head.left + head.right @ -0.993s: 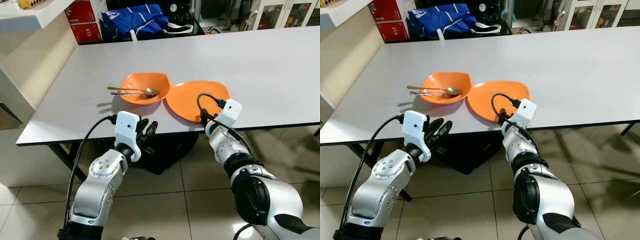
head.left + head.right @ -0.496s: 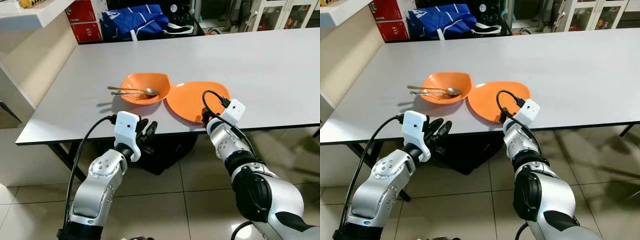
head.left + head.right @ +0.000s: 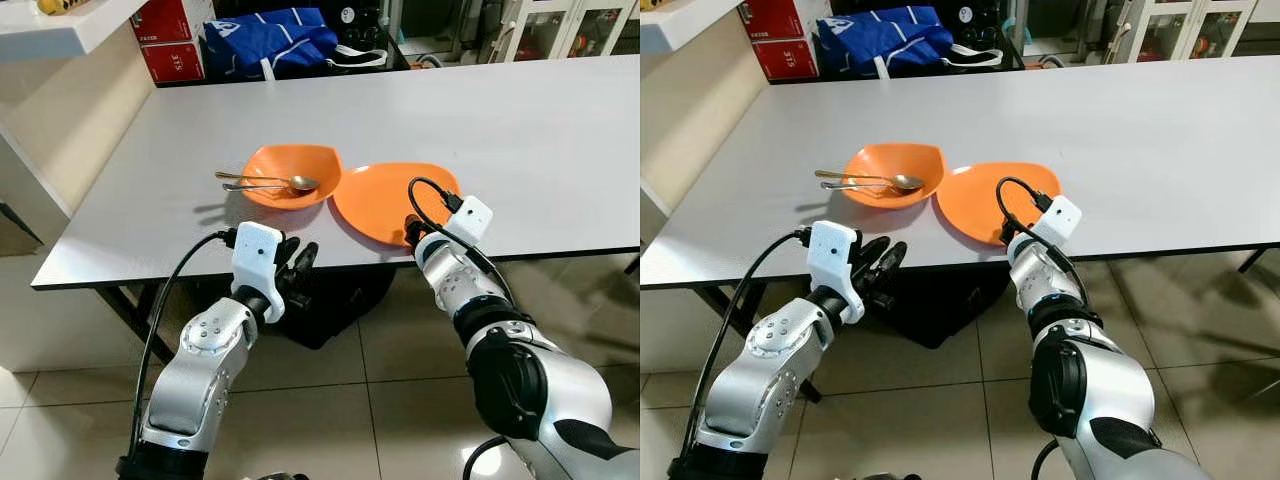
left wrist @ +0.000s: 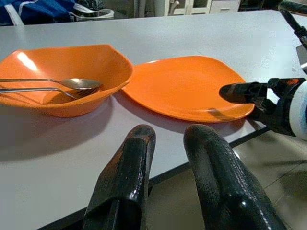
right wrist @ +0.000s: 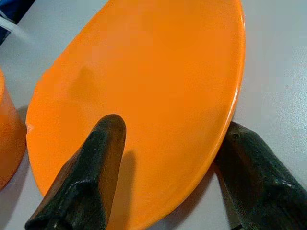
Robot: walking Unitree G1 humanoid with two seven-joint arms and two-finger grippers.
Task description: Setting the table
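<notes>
An orange plate (image 3: 385, 195) lies near the front edge of the grey table (image 3: 520, 120). Just left of it, almost touching, is an orange bowl (image 3: 291, 165) with a spoon (image 3: 298, 182) and a fork (image 3: 245, 187) resting across it. My right gripper (image 5: 172, 129) is open and straddles the plate's near rim: one finger (image 5: 103, 153) hovers over the plate and casts a shadow on it, the other finger (image 5: 249, 163) sits outside the rim, low by the tabletop. My left gripper (image 4: 170, 136) is open and empty, held just off the table's front edge, in front of the bowl.
A blue bag (image 3: 270, 40) and red boxes (image 3: 170, 40) stand past the table's far left corner. A white counter (image 3: 60, 30) juts in at the left. A black object (image 3: 335, 295) sits on the tiled floor under the table. The table's right half is bare.
My right wrist has shifted slightly to the right along the plate's near rim. The plate, the bowl and my left arm have stayed put.
</notes>
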